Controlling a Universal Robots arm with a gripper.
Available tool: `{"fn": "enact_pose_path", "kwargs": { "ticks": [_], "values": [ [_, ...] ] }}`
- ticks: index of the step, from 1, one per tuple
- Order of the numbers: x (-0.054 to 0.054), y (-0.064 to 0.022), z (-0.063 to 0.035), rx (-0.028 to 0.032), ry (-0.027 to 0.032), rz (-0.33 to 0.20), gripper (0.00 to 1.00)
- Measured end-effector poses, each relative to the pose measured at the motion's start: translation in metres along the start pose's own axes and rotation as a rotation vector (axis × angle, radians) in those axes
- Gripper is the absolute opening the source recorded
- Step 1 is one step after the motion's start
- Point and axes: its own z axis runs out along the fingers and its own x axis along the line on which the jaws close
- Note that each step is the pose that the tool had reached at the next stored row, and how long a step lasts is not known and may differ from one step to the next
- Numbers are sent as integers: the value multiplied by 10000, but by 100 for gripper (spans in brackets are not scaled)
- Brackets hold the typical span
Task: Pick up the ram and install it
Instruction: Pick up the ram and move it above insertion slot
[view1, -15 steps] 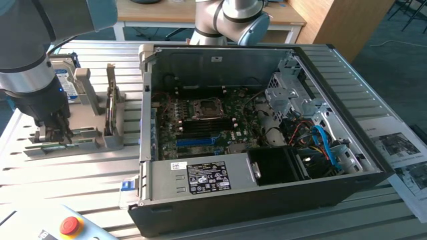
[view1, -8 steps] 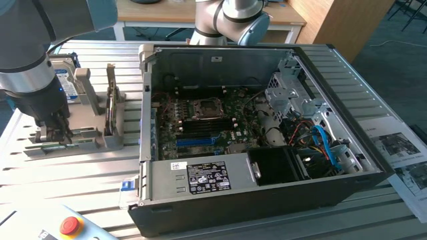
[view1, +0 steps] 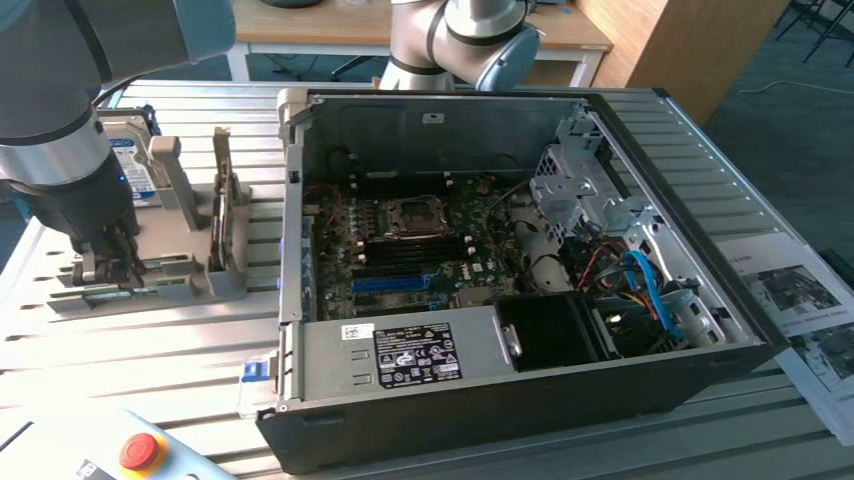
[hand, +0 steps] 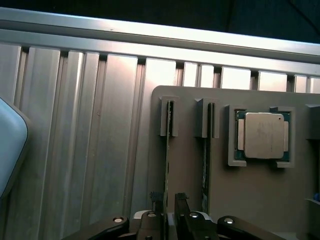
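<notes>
Gripper (view1: 114, 262) low over holder (hand: 250, 200). Ram (hand: 168, 150) on edge in holder's outermost slot, the one farthest from cpu (hand: 263, 135) pocket. Second ram (hand: 206, 150) in next slot, between first and cpu. Fingers (hand: 181, 201) straddle ram, one each side; jaws part open, no clamp seen; contact cannot tell. Ram not lifted. Case (view1: 534, 420) beside holder, toward exterior view's right.

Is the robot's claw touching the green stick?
Cannot tell. In the wrist view the gripper straddles the ram, one finger each side, but any gap there is too thin to judge.
</notes>
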Motion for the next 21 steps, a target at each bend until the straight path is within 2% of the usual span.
{"fn": "enact_pose_path", "kwargs": {
  "ticks": [21],
  "values": [
    [3,-3,83,0,0,0,24]
  ]
}}
